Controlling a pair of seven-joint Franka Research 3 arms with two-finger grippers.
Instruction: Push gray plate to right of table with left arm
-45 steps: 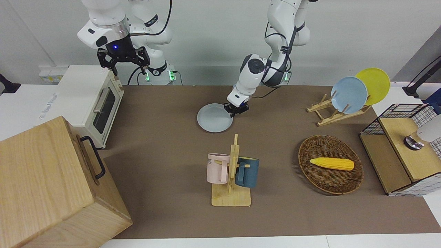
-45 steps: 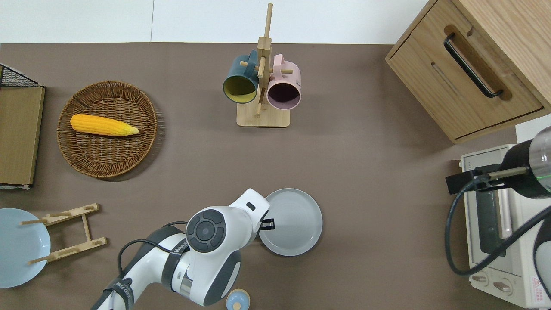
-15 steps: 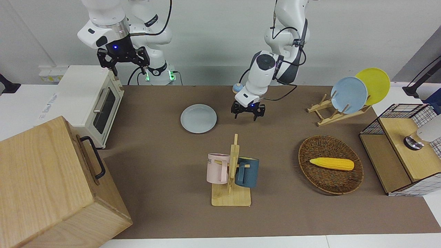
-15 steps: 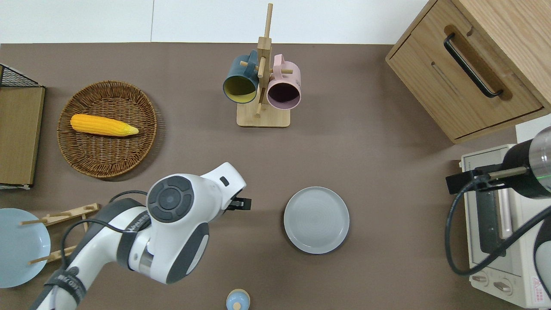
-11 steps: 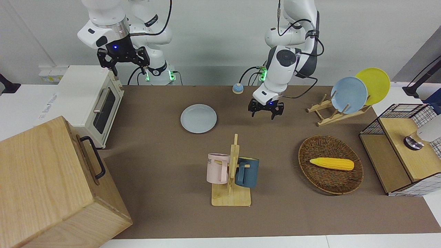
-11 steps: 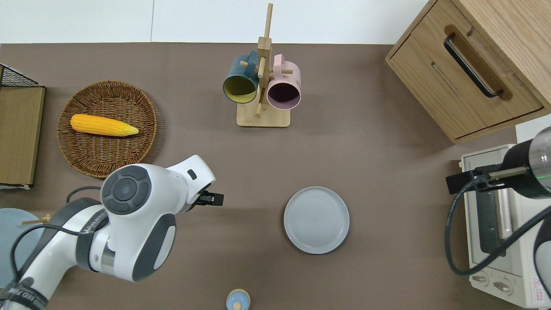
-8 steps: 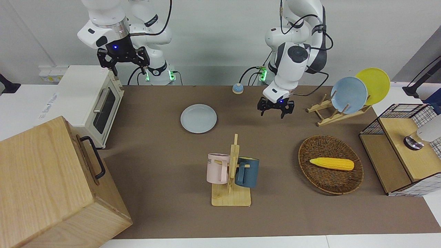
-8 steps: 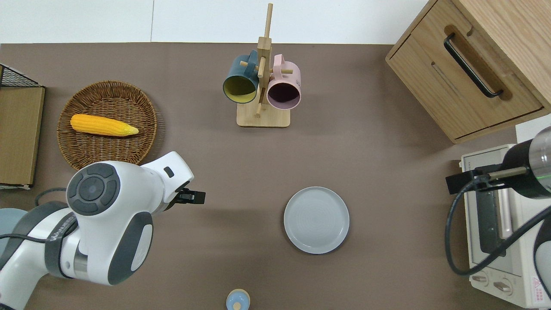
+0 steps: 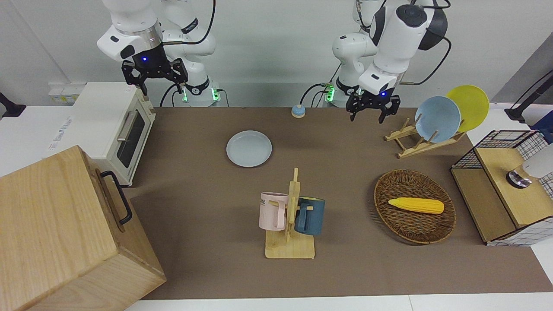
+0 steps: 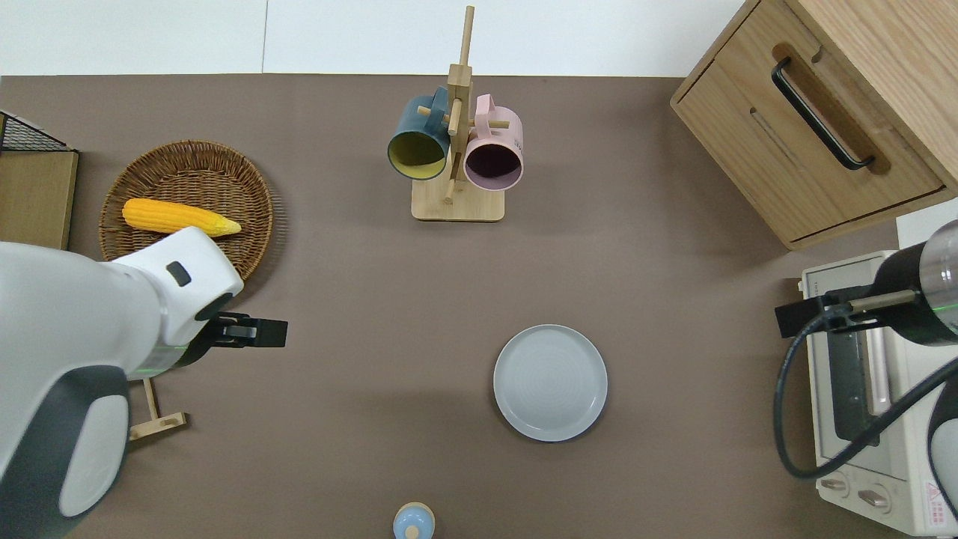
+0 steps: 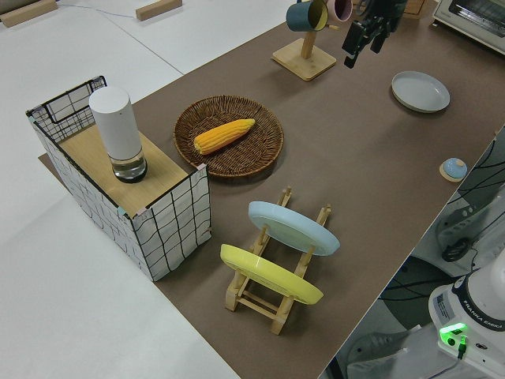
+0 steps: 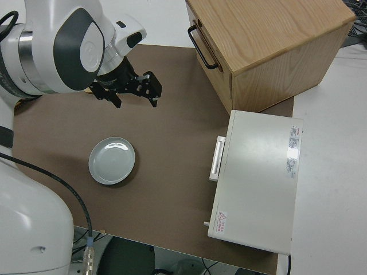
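Note:
The gray plate (image 9: 249, 148) (image 10: 550, 382) (image 11: 420, 91) (image 12: 112, 160) lies flat on the brown table (image 9: 194, 194), nearer to the robots than the mug rack and toward the right arm's end. Nothing touches it. My left gripper (image 9: 374, 115) (image 10: 258, 332) (image 11: 365, 41) hangs open and empty, raised over bare table between the wicker basket and the plate rack, well away from the plate. The right arm is parked, its gripper (image 9: 154, 83) (image 12: 131, 94) open.
A mug rack (image 9: 290, 220) with pink and dark blue mugs stands mid-table. Toward the left arm's end are a wicker basket (image 9: 414, 206) with corn, a plate rack (image 9: 436, 119) and a wire-grid box (image 9: 505, 185). At the right arm's end are a toaster oven (image 9: 116, 125) and a wooden cabinet (image 9: 65, 233).
The left gripper slid the plate toward the right arm's end, then left it, rising and swinging back toward its own end. The plate has lain still over the last second.

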